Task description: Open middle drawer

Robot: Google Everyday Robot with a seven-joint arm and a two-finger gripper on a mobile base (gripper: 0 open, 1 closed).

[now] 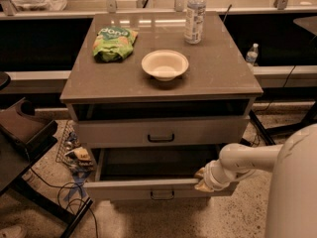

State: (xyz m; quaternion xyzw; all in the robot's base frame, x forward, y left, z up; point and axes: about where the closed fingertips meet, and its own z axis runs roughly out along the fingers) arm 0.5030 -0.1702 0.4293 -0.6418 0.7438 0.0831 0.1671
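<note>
The grey cabinet (pixel 79 90) shows two drawer fronts. The upper one (pixel 114 132) is closed and has a small black bar handle. Below it the middle drawer (pixel 133 188) stands pulled out toward me, its dark inside showing and its black handle (pixel 162 195) on the front panel. My gripper (pixel 200 179), at the end of the white arm (pixel 247 157) coming in from the right, sits at the top edge of that pulled-out front, near its right end. A lower drawer is hidden under it.
On the cabinet top are a green snack bag (pixel 115 42), a white bowl (pixel 165 65) and a water bottle (pixel 195 15). A dark chair (pixel 22 133) and floor cables (pixel 69 192) lie to the left. A small bottle (pixel 252 54) stands behind on the right.
</note>
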